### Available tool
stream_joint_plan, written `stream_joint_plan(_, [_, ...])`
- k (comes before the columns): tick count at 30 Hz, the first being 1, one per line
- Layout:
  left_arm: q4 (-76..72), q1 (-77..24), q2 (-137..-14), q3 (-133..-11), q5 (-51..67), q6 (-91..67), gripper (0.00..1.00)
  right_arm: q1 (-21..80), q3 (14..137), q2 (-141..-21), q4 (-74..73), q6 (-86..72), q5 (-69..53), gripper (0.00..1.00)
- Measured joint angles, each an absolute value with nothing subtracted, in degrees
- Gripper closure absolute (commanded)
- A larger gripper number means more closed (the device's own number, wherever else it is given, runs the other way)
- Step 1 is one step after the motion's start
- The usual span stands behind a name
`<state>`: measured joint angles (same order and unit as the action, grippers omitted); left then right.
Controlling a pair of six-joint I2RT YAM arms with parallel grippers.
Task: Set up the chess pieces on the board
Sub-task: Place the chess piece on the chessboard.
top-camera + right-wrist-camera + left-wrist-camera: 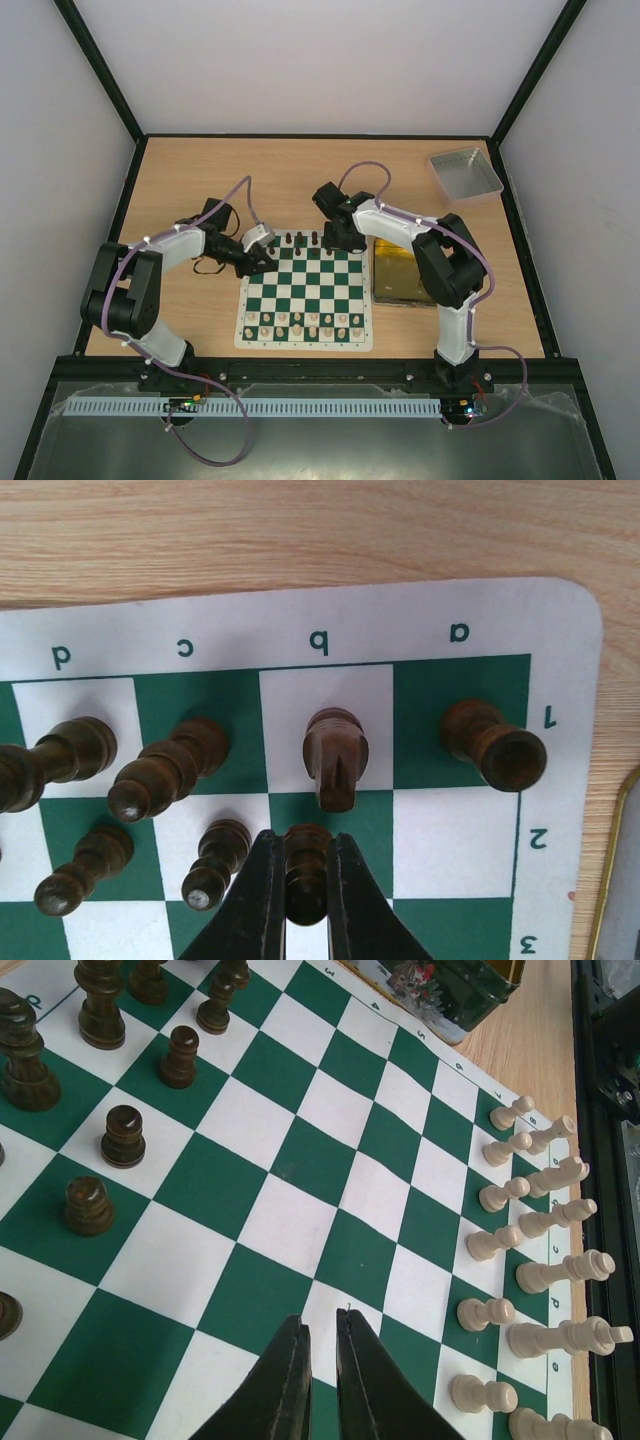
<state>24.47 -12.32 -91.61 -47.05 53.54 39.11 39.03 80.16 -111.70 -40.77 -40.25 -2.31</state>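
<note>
Now the right hand (300, 880) grips a dark pawn (306, 870) upright over b2, directly below the knight (335, 755); left hand (320, 1360) nearly shut, empty.

The wooden counter (200, 170) carries the green-and-white chessboard mat (305, 300) near centre, a gold tin (392, 285) touching its right edge, and a grey tray (465, 173) far right.

open middle squares of board (305, 285), dark pieces (335, 755) crowding far rows
</note>
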Motion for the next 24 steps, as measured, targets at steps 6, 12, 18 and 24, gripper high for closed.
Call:
stream_joint_plan(6, [24.9,-12.4,-91.9,-47.3,53.5,39.5,0.89,39.0,80.2,-112.6,-40.5,-40.2,-2.6,0.98])
stream_joint_plan(12, [25.0,-12.4,-91.9,-47.3,53.5,39.6,0.89,39.0,80.2,-112.6,-40.4,-40.2,-2.5,0.98])
stream_joint_plan(18, [25.1,-12.5,-91.9,-47.3,53.5,39.7,0.89,39.0,80.1,-112.6,-40.4,-40.2,-1.9,0.98])
stream_joint_plan(24, [25.1,-12.6,-91.9,-47.3,53.5,39.7,0.89,39.0,80.0,-112.6,-40.4,-40.2,-1.7,0.98])
